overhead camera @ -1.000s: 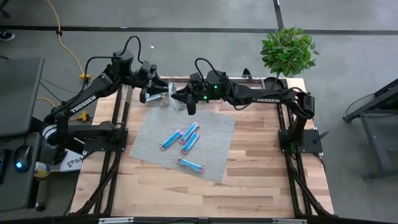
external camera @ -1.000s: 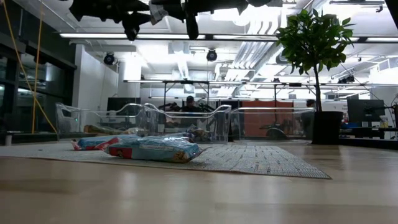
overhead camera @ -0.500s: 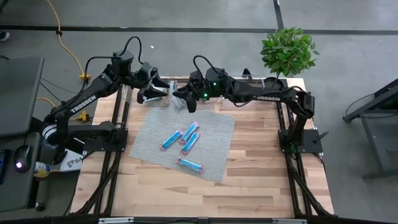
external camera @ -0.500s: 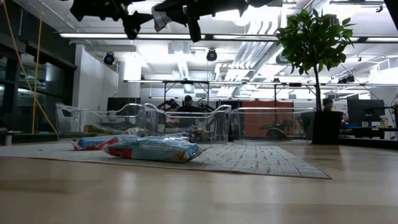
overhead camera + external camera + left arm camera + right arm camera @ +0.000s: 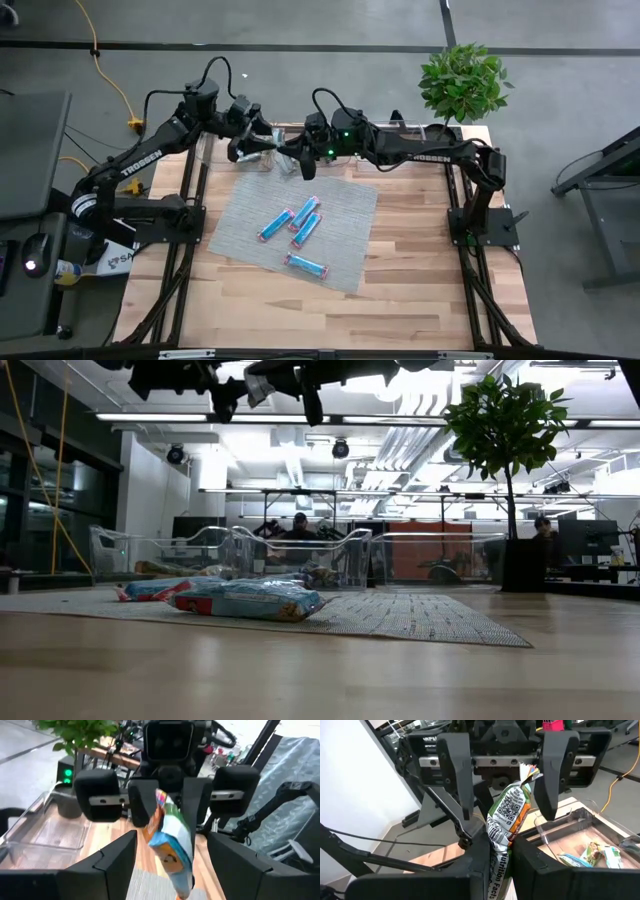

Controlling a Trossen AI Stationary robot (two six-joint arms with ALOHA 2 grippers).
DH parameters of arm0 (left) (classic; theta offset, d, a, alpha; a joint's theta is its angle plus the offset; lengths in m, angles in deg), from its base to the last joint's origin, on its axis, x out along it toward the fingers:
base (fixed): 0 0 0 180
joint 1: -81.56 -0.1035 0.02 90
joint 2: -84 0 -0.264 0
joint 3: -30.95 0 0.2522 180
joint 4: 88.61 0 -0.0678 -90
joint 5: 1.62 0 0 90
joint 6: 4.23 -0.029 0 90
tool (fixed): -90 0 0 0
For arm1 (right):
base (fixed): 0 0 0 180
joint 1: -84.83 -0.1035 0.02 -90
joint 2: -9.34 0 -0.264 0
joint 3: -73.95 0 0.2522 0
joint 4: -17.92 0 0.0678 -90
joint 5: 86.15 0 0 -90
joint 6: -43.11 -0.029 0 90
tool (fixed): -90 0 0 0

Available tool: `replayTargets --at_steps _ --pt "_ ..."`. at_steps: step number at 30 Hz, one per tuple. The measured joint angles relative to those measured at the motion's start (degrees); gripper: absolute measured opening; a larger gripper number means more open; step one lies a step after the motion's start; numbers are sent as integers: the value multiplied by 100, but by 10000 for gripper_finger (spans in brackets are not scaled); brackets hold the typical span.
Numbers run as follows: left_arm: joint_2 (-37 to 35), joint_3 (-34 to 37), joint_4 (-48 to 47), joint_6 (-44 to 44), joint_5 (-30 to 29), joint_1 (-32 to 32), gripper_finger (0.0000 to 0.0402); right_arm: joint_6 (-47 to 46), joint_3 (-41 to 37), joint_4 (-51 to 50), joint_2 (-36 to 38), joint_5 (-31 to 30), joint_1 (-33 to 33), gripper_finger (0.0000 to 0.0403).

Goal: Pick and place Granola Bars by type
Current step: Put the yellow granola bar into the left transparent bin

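Above the grey mat's [image 5: 295, 228] far edge, the right end effector [image 5: 501, 851] grips a granola bar [image 5: 506, 827]; the left end effector [image 5: 170, 852], fingers spread, faces it. Four blue bars [image 5: 298, 226] lie mid-mat; clear bins [image 5: 300, 560] line the counter [image 5: 420, 270] behind.

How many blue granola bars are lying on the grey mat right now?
4: two side by side mid-mat, one to their left, one nearer the front edge. Another bar is held aloft by the right gripper.
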Motion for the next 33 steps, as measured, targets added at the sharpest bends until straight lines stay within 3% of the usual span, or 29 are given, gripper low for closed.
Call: replayTargets --at_steps 11,17,33 --pt "286 -2 290 224 103 270 238 0 -4 -2 0 -1 0 44" --pt "385 -2 429 221 -224 586 238 0 -4 0 0 -1 0 44" --pt "382 -2 715 402 -412 586 227 -22 -4 -66 0 42 -2 44"
